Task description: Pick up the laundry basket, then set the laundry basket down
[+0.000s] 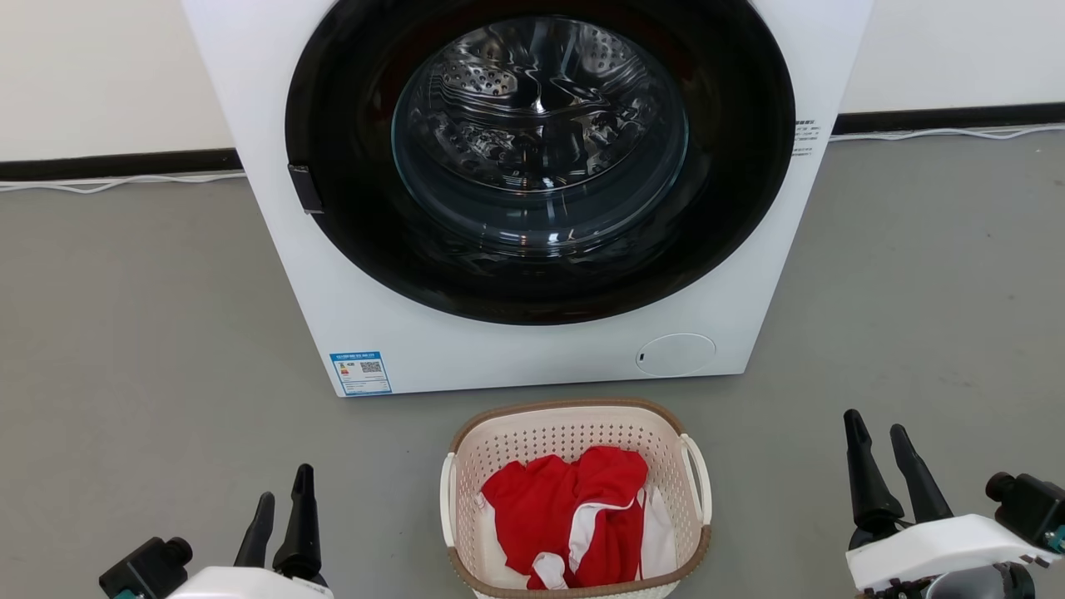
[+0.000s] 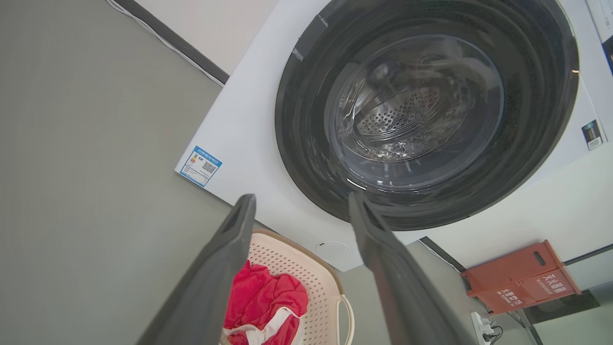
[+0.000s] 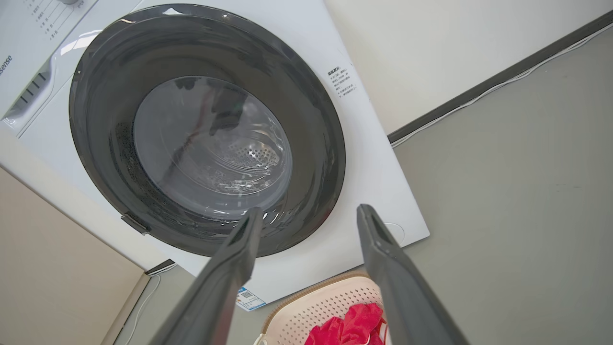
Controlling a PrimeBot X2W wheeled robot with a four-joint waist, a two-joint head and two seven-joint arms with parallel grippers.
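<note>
Laundry basket (image 1: 532, 445) sits on the floor (image 1: 125, 333), just before the washing machine (image 1: 349, 274), midway between left gripper (image 1: 284, 489) and right gripper (image 1: 874, 423) (one side handle (image 1: 697, 478) faces each). Both gape fully, empty, well apart from it, neither clearly nearer.

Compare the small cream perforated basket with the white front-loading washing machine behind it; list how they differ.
Size: the cream-white perforated plastic laundry basket is far smaller than the white front-loading washing machine. State: the basket is open-topped, with a red and white garment inside; the machine's round glass door is shut. Look: the basket has a brown rim, the machine a black door ring. Both stand on the grey floor.
</note>
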